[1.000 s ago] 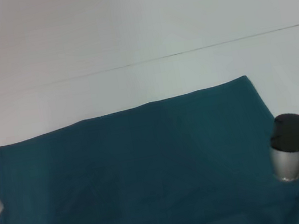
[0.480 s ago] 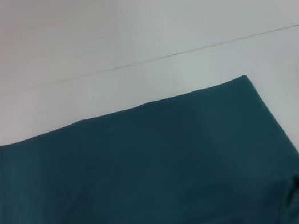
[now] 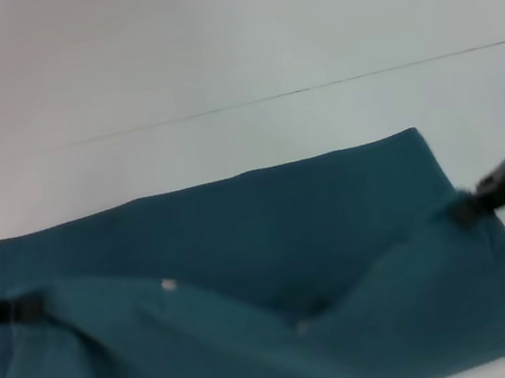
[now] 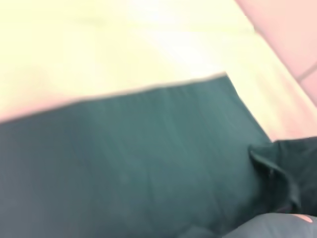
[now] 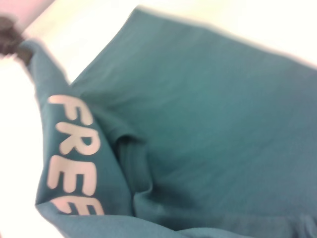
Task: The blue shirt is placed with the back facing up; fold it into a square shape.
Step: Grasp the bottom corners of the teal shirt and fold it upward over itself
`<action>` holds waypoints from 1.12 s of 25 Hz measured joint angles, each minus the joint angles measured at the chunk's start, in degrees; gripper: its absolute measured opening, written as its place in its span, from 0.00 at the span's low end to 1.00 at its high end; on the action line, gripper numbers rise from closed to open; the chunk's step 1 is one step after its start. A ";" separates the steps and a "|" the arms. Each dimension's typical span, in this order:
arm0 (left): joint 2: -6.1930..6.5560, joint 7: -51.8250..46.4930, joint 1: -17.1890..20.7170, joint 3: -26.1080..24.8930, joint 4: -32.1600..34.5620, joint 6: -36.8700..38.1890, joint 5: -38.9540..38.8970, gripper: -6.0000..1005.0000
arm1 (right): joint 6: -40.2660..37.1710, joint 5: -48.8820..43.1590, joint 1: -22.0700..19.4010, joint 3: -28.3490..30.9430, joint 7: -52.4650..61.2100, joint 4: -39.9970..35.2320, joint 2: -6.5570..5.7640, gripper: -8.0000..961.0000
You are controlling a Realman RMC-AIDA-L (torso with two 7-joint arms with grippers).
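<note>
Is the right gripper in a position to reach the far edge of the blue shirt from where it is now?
Probably yes. The right gripper holds the blue shirt at its right side, and the far hem lies flat and uncovered on the white table, with nothing between.

Both claws are black. The left claw (image 3: pixel 21 308) shows as a slim, flat, dark bar. The right claw (image 3: pixel 475 204) is black too, blocky and angular, with stepped edges.

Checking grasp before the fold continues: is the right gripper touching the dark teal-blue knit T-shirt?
Touching. In the head view the right gripper has its jaws closed on the dark teal-blue knit T-shirt at its right edge, with the fabric lifted into a peak there.
</note>
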 joint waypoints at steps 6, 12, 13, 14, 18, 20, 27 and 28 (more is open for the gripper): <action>-0.17 0.00 0.62 -0.25 -0.44 -7.08 -4.63 0.07 | 7.89 -0.16 -0.58 1.79 5.34 1.41 0.24 0.05; -0.67 0.24 0.76 0.05 -3.09 -13.75 -6.03 0.07 | 14.30 -0.71 -0.73 2.01 8.23 3.56 1.17 0.05; -0.75 0.35 0.78 0.05 -3.56 -14.62 -6.15 0.07 | 15.49 -0.74 -0.78 2.17 8.49 3.97 1.43 0.05; -0.90 0.43 0.85 0.05 -3.95 -15.60 -6.35 0.07 | 16.44 -0.76 -0.84 2.32 8.63 4.32 1.65 0.05; -1.59 0.80 1.36 0.22 -4.82 -18.29 -7.36 0.08 | 19.97 -0.81 -1.02 3.32 8.63 5.72 2.98 0.05; -2.01 1.15 1.52 0.30 -5.00 -19.35 -7.57 0.09 | 21.20 -0.76 -1.08 4.22 8.39 6.06 3.68 0.05; -3.38 2.58 1.54 0.97 -6.35 -23.40 -8.88 0.10 | 25.99 -0.45 -1.27 6.77 7.26 6.33 6.15 0.05; -3.56 2.75 1.45 1.09 -6.70 -24.28 -9.00 0.11 | 26.81 -0.44 -1.35 6.92 7.21 6.38 6.35 0.05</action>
